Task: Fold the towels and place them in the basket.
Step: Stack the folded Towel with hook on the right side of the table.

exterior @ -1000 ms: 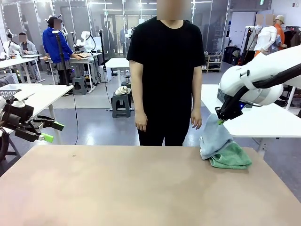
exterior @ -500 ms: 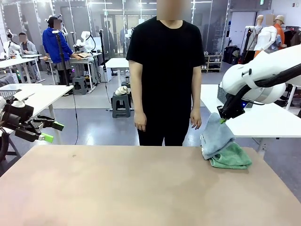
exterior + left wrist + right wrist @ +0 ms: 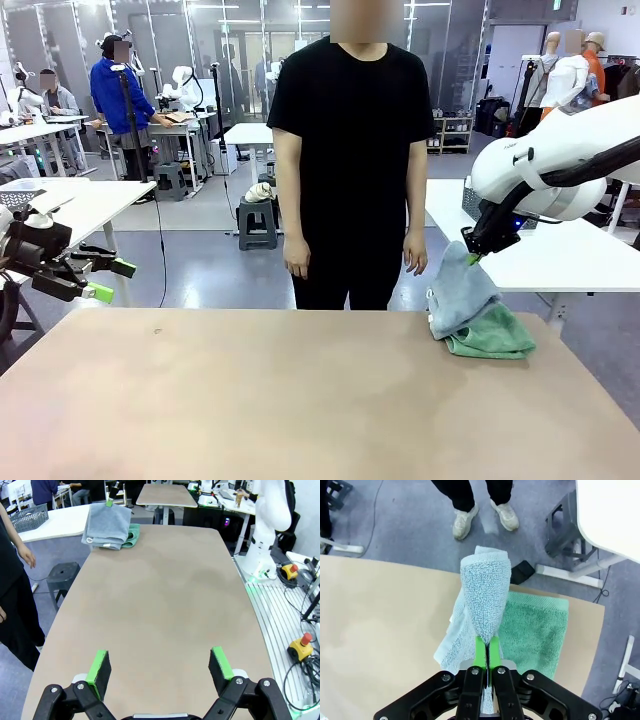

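Note:
At the table's far right, the pale blue-grey towel (image 3: 458, 295) (image 3: 482, 590) hangs pinched up at one point, its lower folds resting on the mint green towel (image 3: 495, 335) (image 3: 535, 630). My right gripper (image 3: 470, 256) (image 3: 486, 645) is shut on the blue-grey towel's top. The green towel lies flat near the table's corner. My left gripper (image 3: 110, 280) (image 3: 160, 665) is open and holds nothing, just off the table's left edge. In the left wrist view both towels (image 3: 106, 527) show far across the table. The dark grey mesh basket (image 3: 30, 517) stands on a white side table beyond them.
A person in black (image 3: 352, 150) stands at the far side with hands hanging down. The tan table (image 3: 280, 400) is bare from the left edge to the towels. A white side table (image 3: 560, 255) stands behind the right arm.
My right gripper has drifted slightly to the right with the blue-grey towel still pinched. The left arm has not moved.

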You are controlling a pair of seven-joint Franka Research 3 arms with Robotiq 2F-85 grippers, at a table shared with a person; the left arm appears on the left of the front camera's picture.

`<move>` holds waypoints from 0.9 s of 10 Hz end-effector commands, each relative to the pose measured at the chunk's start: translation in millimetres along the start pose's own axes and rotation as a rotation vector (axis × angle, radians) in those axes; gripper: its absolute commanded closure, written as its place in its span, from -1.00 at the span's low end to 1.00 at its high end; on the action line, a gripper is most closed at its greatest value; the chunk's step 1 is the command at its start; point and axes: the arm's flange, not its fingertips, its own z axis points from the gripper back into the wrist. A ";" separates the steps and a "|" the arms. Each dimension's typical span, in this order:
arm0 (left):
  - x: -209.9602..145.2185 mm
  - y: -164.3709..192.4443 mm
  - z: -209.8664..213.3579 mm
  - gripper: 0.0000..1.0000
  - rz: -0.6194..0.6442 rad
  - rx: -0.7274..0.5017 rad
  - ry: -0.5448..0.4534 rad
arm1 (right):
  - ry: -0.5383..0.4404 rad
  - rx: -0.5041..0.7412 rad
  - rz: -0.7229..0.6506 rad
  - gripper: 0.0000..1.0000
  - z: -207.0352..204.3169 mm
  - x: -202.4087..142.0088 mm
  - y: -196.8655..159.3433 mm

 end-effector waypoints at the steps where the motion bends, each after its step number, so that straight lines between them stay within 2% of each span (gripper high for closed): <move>1: 0.8 -0.5 0.4 -1.00 -0.003 0.004 0.003 | 0.053 -0.006 0.076 0.94 2.3 0.5 -11.7; 6: 0.8 -0.5 0.4 -1.00 -0.003 0.004 0.003 | 0.065 -0.018 0.133 0.94 -6.2 18.8 -40.4; 9: 0.8 -0.5 0.4 -1.00 -0.003 0.004 0.003 | 0.125 -0.012 0.147 0.94 -30.1 28.1 -51.7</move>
